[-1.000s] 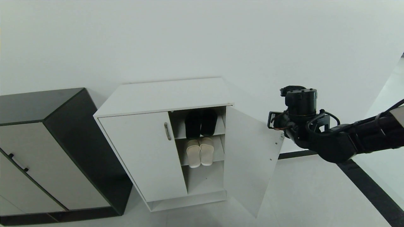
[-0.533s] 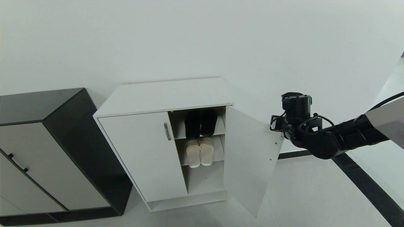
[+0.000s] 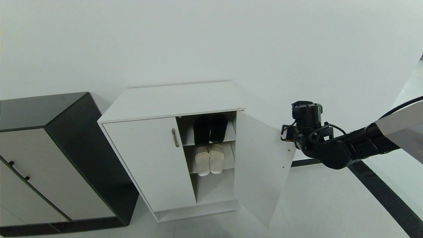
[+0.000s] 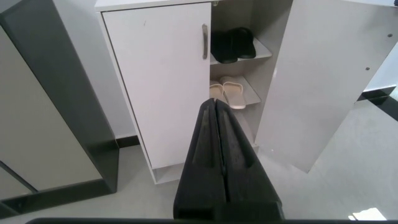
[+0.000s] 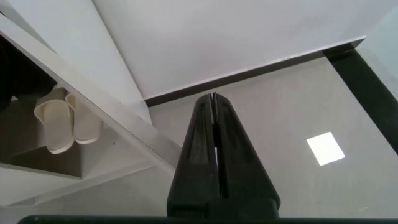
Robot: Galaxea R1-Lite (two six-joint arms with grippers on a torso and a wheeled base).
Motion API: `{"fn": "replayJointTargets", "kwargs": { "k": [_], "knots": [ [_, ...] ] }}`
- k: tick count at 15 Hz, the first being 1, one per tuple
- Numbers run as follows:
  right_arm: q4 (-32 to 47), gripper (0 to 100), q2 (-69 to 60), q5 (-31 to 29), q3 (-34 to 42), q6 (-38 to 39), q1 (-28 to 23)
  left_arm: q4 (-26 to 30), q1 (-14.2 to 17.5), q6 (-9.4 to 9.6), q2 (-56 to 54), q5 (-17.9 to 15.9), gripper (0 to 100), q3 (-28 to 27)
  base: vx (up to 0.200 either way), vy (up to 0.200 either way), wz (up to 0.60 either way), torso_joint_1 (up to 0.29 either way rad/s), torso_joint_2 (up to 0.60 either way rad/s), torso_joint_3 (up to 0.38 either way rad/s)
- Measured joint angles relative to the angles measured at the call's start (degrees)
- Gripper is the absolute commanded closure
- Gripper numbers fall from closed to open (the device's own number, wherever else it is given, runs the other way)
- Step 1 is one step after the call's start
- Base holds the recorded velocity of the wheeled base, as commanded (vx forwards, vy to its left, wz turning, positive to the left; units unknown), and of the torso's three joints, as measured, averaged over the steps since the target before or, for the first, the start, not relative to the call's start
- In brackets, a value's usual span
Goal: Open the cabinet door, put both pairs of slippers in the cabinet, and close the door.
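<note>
The white cabinet (image 3: 172, 99) stands against the wall with its right door (image 3: 261, 165) swung open and its left door (image 3: 148, 162) closed. A black pair of slippers (image 3: 210, 129) lies on the top shelf, and a white pair of slippers (image 3: 209, 158) on the shelf below. My right gripper (image 3: 288, 133) hovers at the outer side of the open door, near its upper free edge. In the right wrist view this gripper (image 5: 214, 98) is shut and empty beside the door edge (image 5: 118, 118). My left gripper (image 4: 214, 102) is shut and empty, held back in front of the cabinet.
A black cabinet (image 3: 49, 155) with pale doors stands close on the left of the white one. A black floor stripe (image 3: 386, 195) runs along the right. Bare floor lies in front of and to the right of the open door.
My right arm has drawn slightly left and lower, closer to the open door's outer face. The door and both pairs of slippers have stayed put.
</note>
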Motion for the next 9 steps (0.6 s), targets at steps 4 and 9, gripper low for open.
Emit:
{"fn": "replayJointTargets", "kwargs": {
  "k": [4, 9],
  "knots": [
    [0.06, 100, 0.02, -0.29, 0.88, -0.09, 1.0, 0.0, 0.0, 0.0, 0.0, 0.0, 100, 0.0, 0.0, 0.0, 0.0, 0.0, 0.0, 0.0],
    [0.22, 100, -1.82, -0.68, 6.06, -0.16, 7.61, 0.0, 0.0, 0.0, 0.0, -0.02, 100, 0.0, 0.0, 0.0, 0.0, 0.0, 0.0, 0.0]
  ]
}}
